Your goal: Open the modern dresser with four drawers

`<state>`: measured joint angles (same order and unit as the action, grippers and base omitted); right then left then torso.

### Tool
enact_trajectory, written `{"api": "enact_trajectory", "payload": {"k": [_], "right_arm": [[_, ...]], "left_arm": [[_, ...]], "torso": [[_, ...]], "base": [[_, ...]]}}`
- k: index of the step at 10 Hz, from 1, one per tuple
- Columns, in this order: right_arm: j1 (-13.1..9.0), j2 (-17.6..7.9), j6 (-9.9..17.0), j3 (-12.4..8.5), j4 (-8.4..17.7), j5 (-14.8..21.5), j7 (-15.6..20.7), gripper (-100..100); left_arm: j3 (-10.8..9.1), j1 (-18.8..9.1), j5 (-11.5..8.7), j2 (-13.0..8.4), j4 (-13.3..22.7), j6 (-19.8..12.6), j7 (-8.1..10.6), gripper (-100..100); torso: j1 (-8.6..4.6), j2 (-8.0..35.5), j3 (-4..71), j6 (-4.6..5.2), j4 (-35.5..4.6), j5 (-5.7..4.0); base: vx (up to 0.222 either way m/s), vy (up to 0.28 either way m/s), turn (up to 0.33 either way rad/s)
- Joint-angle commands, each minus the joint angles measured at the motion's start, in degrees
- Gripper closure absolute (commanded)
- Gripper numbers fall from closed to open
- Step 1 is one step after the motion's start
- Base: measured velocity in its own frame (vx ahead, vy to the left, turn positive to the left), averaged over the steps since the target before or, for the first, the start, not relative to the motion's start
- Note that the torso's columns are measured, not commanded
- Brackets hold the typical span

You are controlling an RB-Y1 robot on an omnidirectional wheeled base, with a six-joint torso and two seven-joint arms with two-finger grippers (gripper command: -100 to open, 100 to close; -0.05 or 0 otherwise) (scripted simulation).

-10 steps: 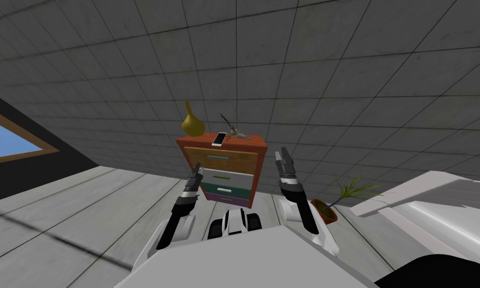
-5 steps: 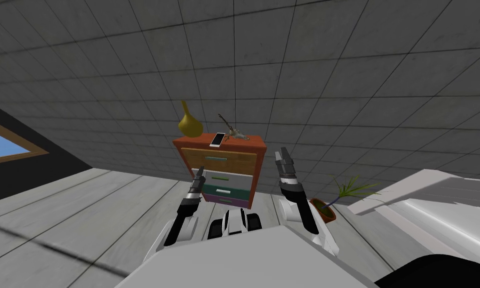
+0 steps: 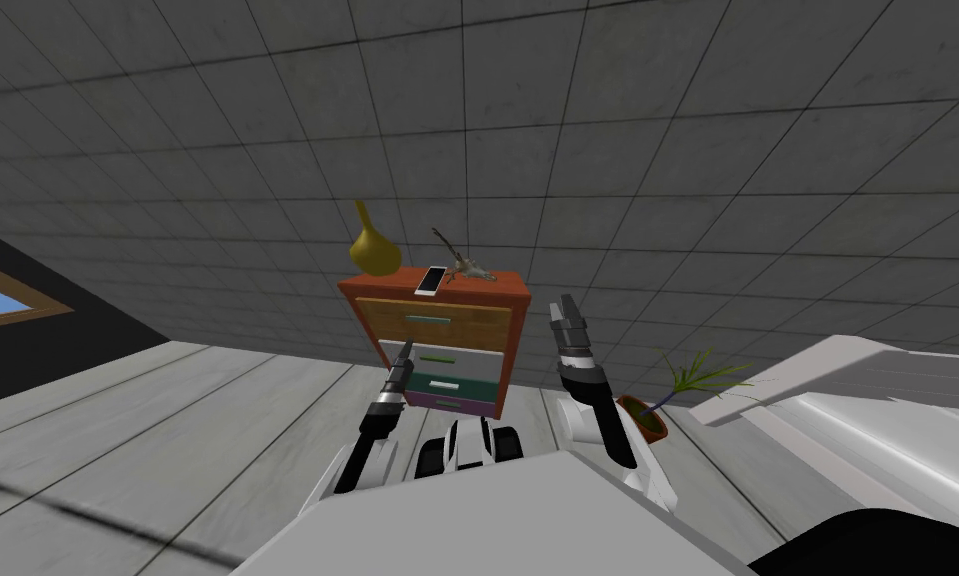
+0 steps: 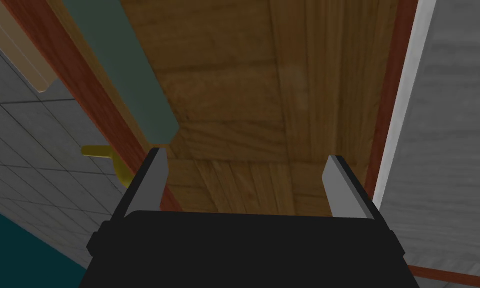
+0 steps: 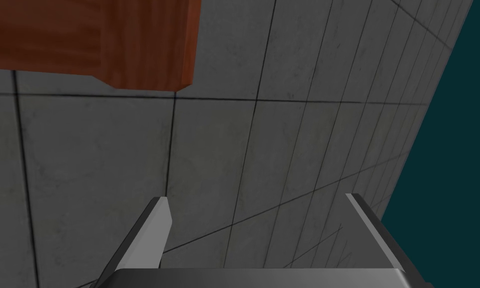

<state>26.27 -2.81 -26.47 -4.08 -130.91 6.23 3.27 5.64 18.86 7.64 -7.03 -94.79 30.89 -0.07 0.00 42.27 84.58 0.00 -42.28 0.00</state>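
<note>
Grey tiled wall [image 3: 667, 150] backs the dresser [image 3: 515, 335], which stands on the pale plank floor [image 3: 167, 420] straight ahead of you. Its four drawer fronts run wood, pale grey, dark teal and purple from the top. Your left tool [image 4: 245, 155] is up close to the wooden top drawer [image 4: 284, 100], with its fingers spread wide and nothing between them but bare wood. The teal handle [image 4: 123, 75] ends just by one fingertip, outside the gap; you cannot tell whether they touch. Your right tool [image 3: 565, 305] is raised beside the dresser's right side, also spread wide, holding nothing. On the dresser top are a yellow vase [image 3: 372, 250] and a white phone [image 3: 430, 280]. A potted plant [image 3: 657, 415] sits on the floor to the right.
</note>
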Motion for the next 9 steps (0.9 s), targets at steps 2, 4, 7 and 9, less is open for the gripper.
{"api": "enact_trajectory", "payload": {"k": [2, 4, 7, 9], "right_arm": [[0.0, 0.0, 0.0, 0.0, 0.0, 0.0, 0.0, 0], [0.0, 0.0, 0.0, 0.0, 0.0, 0.0, 0.0, 0], [0.0, 0.0, 0.0, 0.0, 0.0, 0.0, 0.0, 0], [0.0, 0.0, 0.0, 0.0, 0.0, 0.0, 0.0, 0]], "left_arm": [[0.52, -1.03, 0.21, -0.27, 5.43, 1.04, -0.63, -100], [0.68, -1.35, 0.28, -0.23, 7.53, 1.35, -0.83, -100], [1.18, -2.36, 0.48, 0.13, 12.65, 2.3, -1.44, -100], [1.36, -2.71, 0.55, 0.28, 15.1, 2.63, -1.64, -100]], "torso": [[-0.01, 0.02, -0.01, 0.0, -0.01, 0.0], [0.01, 0.03, -0.01, -0.01, -0.01, 0.0], [0.0, -0.01, 0.0, 0.0, 0.0, 0.0], [0.0, 0.02, -0.01, -0.01, -0.01, 0.0]], "base": [[0.02, -0.006, -0.034], [0.015, -0.005, -0.015], [0.023, -0.006, -0.039], [0.016, -0.004, -0.022]]}}
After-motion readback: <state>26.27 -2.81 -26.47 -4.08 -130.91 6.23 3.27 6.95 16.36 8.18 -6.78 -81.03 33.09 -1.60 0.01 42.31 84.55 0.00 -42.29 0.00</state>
